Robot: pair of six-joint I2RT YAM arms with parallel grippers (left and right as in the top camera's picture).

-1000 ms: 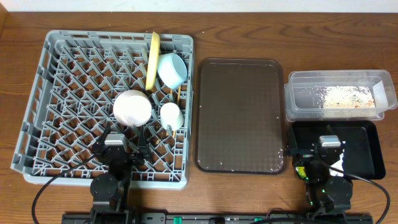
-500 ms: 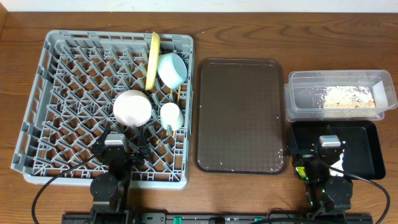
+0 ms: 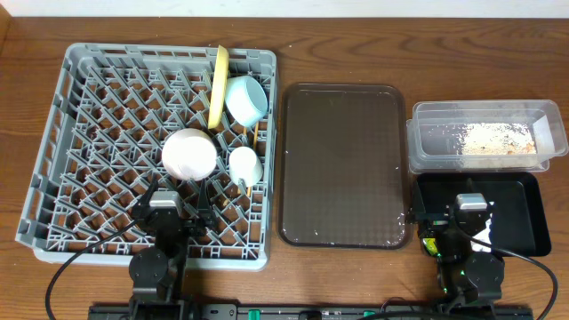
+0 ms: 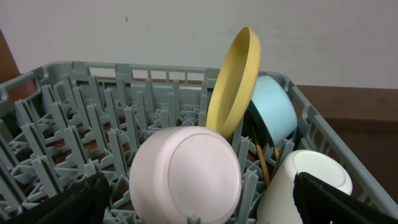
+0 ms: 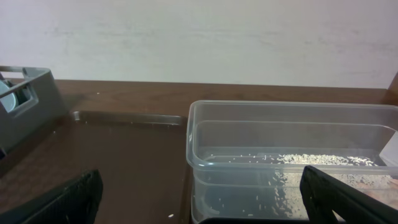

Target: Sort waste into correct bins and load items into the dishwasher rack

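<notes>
The grey dishwasher rack (image 3: 46,133) fills the left of the table. In it stand the yellow plate (image 3: 219,84) on edge, the light blue bowl (image 3: 246,98), the upturned white bowl (image 3: 188,153), the small white cup (image 3: 245,164) and the chopsticks (image 3: 255,133). My left gripper (image 3: 178,199) hovers open over the rack's near edge, just short of the white bowl (image 4: 186,177). The clear tub (image 3: 480,108) holds rice scraps (image 3: 493,138). My right gripper (image 3: 469,212) is open above the black tub (image 3: 520,222), where a bit of white napkin (image 3: 485,234) and a green-yellow wrapper (image 3: 429,244) show beside the arm.
A dark brown flat tray (image 3: 342,164) lies between the rack and the tubs. The clear tub (image 5: 286,155) sits directly ahead of the right gripper (image 5: 205,202). A wall bounds the far side of the table.
</notes>
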